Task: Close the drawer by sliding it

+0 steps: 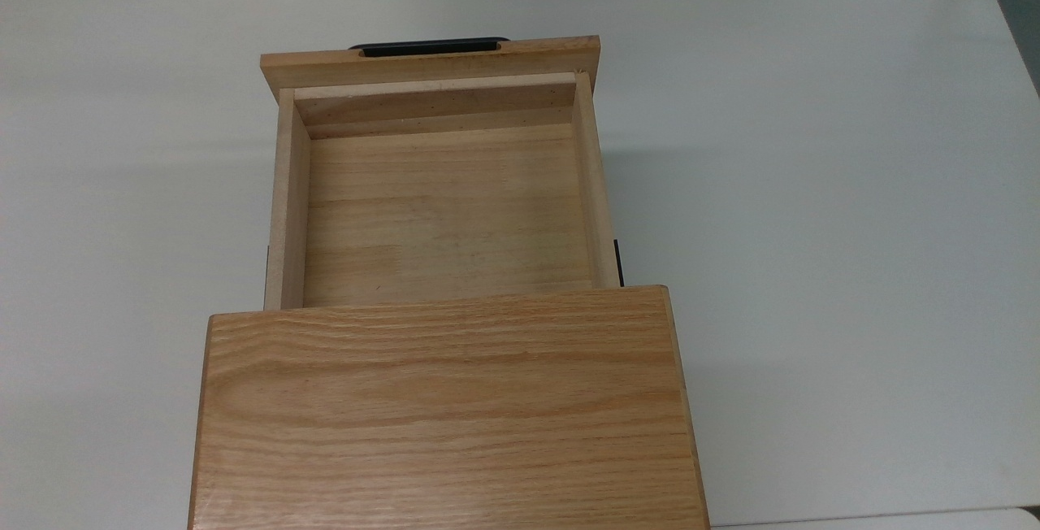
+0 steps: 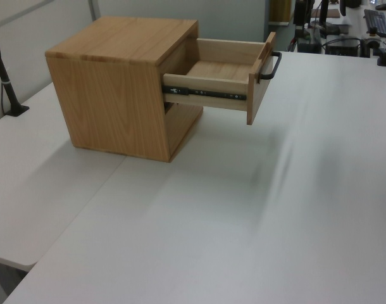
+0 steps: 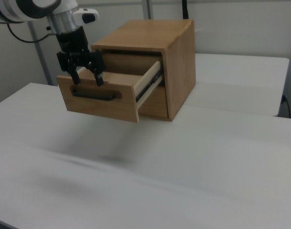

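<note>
- In the top view we look down on the drawer (image 1: pixel 443 213). It is pulled far out of the wooden cabinet (image 1: pixel 445 408), toward the top view's top. We see nothing inside it, just its bare wood floor.
- Its front panel (image 1: pixel 431 62) is wider than the box part, and the thin black handle (image 1: pixel 429 46) sticks out past it. Everything sits on a white table (image 1: pixel 812 229).
- In the left view the drawer (image 2: pixel 224 73) hangs out of the cabinet (image 2: pixel 126 88) toward the left view's right. It does not touch the table (image 2: pixel 243 221). A black slide rail (image 2: pixel 205 94) runs along its side wall, and the handle (image 2: pixel 271 66) is on the far end.
- In the right view the drawer (image 3: pixel 112 90) comes out toward the right view's left, and we see the handle (image 3: pixel 94 94) on the front panel (image 3: pixel 98 99).
- The gripper (image 3: pixel 86 78) hangs higher than the drawer, out in front of the front panel. Its two black fingers (image 3: pixel 98 74) are spread apart and point down. They hold nothing. They do not touch the wood.
</note>
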### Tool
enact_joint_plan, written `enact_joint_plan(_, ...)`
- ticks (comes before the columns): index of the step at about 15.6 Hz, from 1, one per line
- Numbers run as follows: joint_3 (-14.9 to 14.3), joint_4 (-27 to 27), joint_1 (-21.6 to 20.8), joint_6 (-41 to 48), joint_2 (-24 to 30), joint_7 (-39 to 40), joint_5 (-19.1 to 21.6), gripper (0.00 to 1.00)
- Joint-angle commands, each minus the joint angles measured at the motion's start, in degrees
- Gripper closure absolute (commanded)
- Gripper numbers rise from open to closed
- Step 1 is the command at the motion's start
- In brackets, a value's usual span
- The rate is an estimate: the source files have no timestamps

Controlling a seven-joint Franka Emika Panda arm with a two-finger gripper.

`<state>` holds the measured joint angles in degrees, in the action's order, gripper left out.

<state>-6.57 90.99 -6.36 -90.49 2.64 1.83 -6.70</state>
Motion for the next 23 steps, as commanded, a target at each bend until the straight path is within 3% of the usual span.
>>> enact_joint_plan(1,-0.4,-1.1,-0.7,2.2,-0.2,0.2,1.6,0.00)
enact_joint_plan(17,-0.4,-0.3,-0.5,2.2,0.3,1.5,1.6,0.00)
enact_joint_plan(23,-0.3,0.0,0.7,4.7,0.7,18.2,1.4,0.00)
